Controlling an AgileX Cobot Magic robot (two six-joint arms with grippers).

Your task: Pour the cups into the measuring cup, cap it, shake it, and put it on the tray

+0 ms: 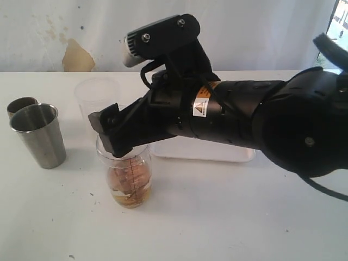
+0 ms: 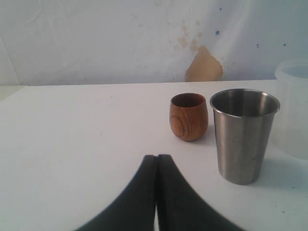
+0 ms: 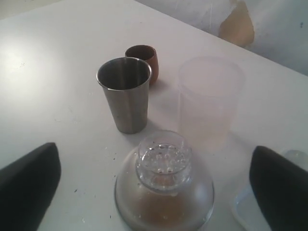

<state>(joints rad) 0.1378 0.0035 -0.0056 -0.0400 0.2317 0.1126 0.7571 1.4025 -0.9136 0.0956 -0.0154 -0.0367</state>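
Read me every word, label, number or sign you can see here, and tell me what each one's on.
No text can be read as words.
Sticker on the right arm: warning triangle; print too small to read.
Measuring cup: dark marks down its side; no numbers legible.

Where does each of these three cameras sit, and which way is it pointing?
Exterior view: off the arms, facing across the table toward the white wall; the right arm reaches over the measuring cup.
Left wrist view: on the left arm, low over the table, facing the steel cup and wooden cup; the shut left gripper shows.
Right wrist view: looks down on the capped measuring cup; the open right gripper straddles it.
Shared: all three show the steel cup.
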